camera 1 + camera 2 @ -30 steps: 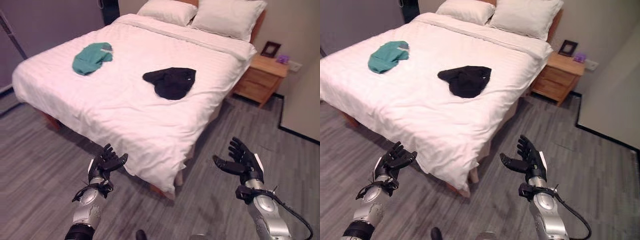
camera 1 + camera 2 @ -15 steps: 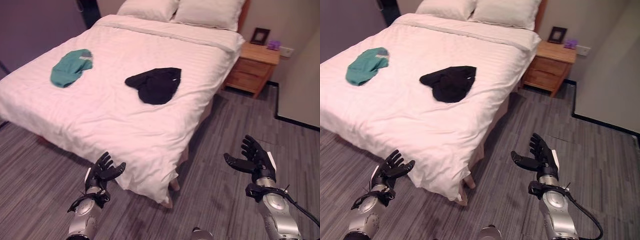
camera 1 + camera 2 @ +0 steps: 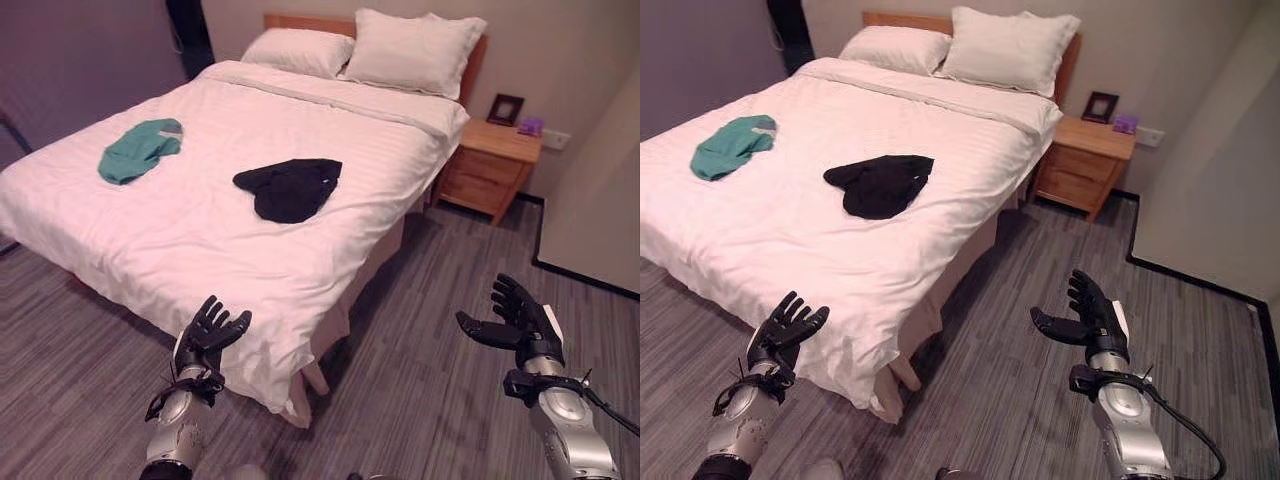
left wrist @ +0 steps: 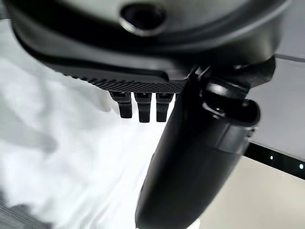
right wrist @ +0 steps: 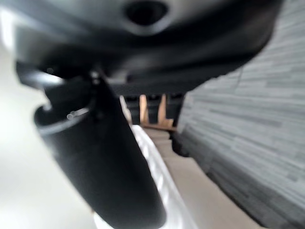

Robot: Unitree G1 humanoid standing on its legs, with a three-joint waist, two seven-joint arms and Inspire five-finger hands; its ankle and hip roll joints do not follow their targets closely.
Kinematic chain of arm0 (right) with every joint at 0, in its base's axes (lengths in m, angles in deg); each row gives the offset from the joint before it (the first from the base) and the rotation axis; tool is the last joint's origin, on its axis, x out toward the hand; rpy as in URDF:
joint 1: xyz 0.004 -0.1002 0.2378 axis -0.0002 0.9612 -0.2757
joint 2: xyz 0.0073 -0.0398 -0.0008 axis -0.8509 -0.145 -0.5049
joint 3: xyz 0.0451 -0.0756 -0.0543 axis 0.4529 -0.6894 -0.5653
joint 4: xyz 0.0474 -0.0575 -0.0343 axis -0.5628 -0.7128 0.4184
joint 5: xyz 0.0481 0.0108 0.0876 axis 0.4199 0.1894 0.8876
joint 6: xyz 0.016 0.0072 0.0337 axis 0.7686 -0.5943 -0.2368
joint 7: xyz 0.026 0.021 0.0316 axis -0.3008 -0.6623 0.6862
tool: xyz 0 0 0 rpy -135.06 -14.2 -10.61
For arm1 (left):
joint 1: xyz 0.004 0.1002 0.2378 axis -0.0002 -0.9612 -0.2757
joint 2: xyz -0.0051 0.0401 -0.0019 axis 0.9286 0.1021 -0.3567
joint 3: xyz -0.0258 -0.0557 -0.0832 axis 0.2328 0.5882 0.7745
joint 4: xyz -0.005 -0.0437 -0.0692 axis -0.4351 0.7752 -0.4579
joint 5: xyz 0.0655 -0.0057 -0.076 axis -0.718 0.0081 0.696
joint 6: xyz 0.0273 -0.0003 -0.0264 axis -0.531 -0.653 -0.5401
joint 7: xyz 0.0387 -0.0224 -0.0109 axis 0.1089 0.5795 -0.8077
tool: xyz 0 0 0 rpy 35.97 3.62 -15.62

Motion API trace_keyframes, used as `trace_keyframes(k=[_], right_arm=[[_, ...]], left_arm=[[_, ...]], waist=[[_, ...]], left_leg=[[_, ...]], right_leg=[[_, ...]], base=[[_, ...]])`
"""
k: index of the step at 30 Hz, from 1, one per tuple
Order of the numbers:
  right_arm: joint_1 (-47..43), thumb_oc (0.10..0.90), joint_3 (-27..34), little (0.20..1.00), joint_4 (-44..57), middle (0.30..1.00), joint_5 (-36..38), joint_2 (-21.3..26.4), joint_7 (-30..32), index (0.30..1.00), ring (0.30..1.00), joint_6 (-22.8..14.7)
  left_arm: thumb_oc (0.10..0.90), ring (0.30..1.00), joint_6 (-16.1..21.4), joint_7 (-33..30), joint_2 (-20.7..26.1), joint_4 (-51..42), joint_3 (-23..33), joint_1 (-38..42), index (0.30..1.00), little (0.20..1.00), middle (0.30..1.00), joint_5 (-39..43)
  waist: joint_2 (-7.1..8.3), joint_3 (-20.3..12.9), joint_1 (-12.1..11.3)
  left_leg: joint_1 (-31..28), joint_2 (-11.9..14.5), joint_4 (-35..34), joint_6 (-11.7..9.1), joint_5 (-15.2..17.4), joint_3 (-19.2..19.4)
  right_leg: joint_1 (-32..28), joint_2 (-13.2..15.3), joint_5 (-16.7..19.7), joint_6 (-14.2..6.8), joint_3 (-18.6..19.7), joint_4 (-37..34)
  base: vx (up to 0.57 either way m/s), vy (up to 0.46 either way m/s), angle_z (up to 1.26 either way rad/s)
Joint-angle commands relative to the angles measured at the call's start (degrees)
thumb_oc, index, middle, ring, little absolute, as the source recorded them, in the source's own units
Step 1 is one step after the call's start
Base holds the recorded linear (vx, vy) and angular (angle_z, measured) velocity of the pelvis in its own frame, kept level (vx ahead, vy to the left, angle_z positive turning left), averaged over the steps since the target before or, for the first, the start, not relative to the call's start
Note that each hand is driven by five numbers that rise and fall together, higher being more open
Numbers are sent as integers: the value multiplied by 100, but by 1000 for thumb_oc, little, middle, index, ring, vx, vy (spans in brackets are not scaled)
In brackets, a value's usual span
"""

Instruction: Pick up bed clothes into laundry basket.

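Lying on the bed [image 3: 210, 225], black garment [image 3: 288, 188], teal garment [image 3: 137, 151], left hand [image 3: 208, 335], right hand [image 3: 516, 320] both splayed, empty.

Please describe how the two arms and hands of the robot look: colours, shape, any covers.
Both arms are rounded silver-grey tubes with a dark joint at the wrist. The left hand and the right hand are black, with separate fingers and a thumb; each carries a small white cover at its side.

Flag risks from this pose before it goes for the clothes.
1. The black garment and green garment lie mid-bed, well beyond both open hands; reaching likely means leaning over the mattress.
2. The left hand hovers by the hanging white sheet at the bed corner; its fingers could snag it.
3. No laundry basket is visible, so the drop-off is unconfirmed.
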State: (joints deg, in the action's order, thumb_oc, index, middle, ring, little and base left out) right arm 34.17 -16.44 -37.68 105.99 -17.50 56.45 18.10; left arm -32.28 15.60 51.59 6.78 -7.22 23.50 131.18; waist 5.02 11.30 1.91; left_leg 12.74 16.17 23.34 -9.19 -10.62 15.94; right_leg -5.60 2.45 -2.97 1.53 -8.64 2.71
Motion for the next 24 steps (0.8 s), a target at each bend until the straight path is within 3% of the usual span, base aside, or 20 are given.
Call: trace_keyframes(k=[1,3,4,5,8,10,11,12,13,14,16,17,18,20,21,22,23,24], right_arm=[[-473,800,123,900,434,900,107,497,-77,900,900,-551],[-618,800,74,900,381,900,101,573,-53,900,900,-565],[-629,800,67,900,370,900,103,577,-53,900,900,-570],[-852,800,-61,900,373,900,92,568,-48,900,900,-556],[-1033,800,-251,900,427,900,107,472,-121,900,900,-533],[-1211,800,-415,900,399,900,19,355,-126,900,900,-508],[-1217,800,-416,900,398,900,18,354,-125,900,900,-508],[-1235,800,-432,900,383,900,-72,345,-129,900,900,-494],[-1255,800,-426,900,371,900,-203,401,-136,900,900,-439],[-1226,800,-373,900,409,900,-239,468,-166,900,900,-418],[-1218,800,-322,900,436,900,-258,513,-165,900,900,-398],[-1125,800,-193,900,420,900,-281,593,-161,900,900,-386],[-922,800,26,900,378,900,-336,730,-198,900,900,-316],[-684,800,287,900,349,900,-362,872,-209,900,900,-276],[-514,800,512,900,359,900,-338,938,-198,900,900,-278],[-488,800,526,900,372,900,-338,939,-201,900,900,-275],[-365,800,658,900,374,900,-348,984,-214,900,900,-296],[-402,800,722,900,306,900,-446,1106,-152,900,900,-328]], left_arm=[[800,900,483,138,304,-413,46,439,900,900,900,-59],[800,900,518,83,325,-378,22,448,900,900,900,-102],[800,900,520,81,324,-376,26,450,900,900,900,-103],[800,900,533,55,353,-377,54,445,900,900,900,-114],[800,900,540,74,396,-345,88,460,900,900,900,-83],[800,900,588,7,447,-357,97,553,900,900,900,-45],[800,900,588,8,449,-356,99,557,900,900,900,-44],[800,900,596,-18,466,-340,82,580,900,900,900,-82],[800,900,604,-35,460,-376,72,645,900,900,900,-39],[800,900,598,-30,461,-416,61,677,900,900,900,6],[800,900,588,-31,454,-410,39,725,900,900,900,26],[800,900,573,-42,459,-372,12,784,900,900,900,-4],[800,900,525,9,426,-317,4,823,900,900,900,-6],[800,900,490,94,394,-281,0,807,900,900,900,-16],[800,900,456,148,352,-171,14,794,900,900,900,-32],[800,900,459,155,349,-162,3,792,900,900,900,-30],[800,900,450,188,326,-94,19,779,900,900,900,-43],[800,900,501,107,351,-7,20,739,900,900,900,-214]], waist=[[-158,-46,-88],[-174,-85,-124],[-164,-83,-116],[-210,-180,-116],[-231,-335,-136],[-93,-432,-238],[-104,-441,-258],[-91,-439,-276],[-89,-368,-247],[-105,-300,-180],[-166,-228,-114],[-264,-125,77],[-270,-84,272],[-277,-97,426],[-191,-137,589],[-209,-119,599],[-167,-138,687],[-124,-144,664]], left_leg=[[-438,-132,-1318,-157,-590,-42],[-434,-239,-1974,-167,-670,-127],[-454,-257,-2003,-165,-681,-121],[-476,-258,-1972,-163,-671,119],[-603,-313,-1851,27,-336,296],[-811,-605,-1749,296,142,478],[-803,-590,-1761,303,129,501],[-938,-696,-1795,424,255,584],[-1189,-936,-1885,597,443,631],[-1329,-1033,-1959,693,526,581],[-1440,-1033,-2014,750,562,553],[-1642,-1056,-2140,813,657,445],[-1942,-1200,-2387,818,725,300],[-2076,-1268,-2533,770,770,149],[-2161,-1354,-2647,716,835,-14],[-2213,-1349,-2672,720,843,-35],[-2277,-1386,-2738,711,888,-148],[-2306,-1397,-2781,701,928,-251]], right_leg=[[-682,359,-169,-578,214,-233],[-861,384,-313,-642,178,-220],[-867,399,-323,-646,173,-216],[-1039,410,-456,-693,163,-187],[-1140,529,-625,-764,151,-33],[-943,941,-141,-1055,228,815],[-912,931,-123,-1055,256,814],[-708,1059,181,-1176,280,1247],[-318,1175,812,-1298,411,2089],[-71,1137,1087,-1349,568,2545],[232,1049,1206,-1353,727,2919],[629,835,1202,-1319,961,3268],[1049,766,914,-1216,1158,3061],[1141,620,751,-1173,1317,2310],[1146,414,497,-1174,1796,1263],[1040,421,525,-1184,1766,1147],[1111,309,534,-1226,2068,647],[1071,292,541,-1284,2107,412]], base=[[526,140,10],[343,69,12],[438,76,-25],[440,91,-25],[440,124,-18],[427,177,-38],[237,150,10],[295,231,4],[397,314,-33],[347,300,-21],[175,158,104],[371,156,169],[474,160,138],[387,-3,53],[280,-38,56],[276,-39,76],[178,-26,92],[187,-49,121]])
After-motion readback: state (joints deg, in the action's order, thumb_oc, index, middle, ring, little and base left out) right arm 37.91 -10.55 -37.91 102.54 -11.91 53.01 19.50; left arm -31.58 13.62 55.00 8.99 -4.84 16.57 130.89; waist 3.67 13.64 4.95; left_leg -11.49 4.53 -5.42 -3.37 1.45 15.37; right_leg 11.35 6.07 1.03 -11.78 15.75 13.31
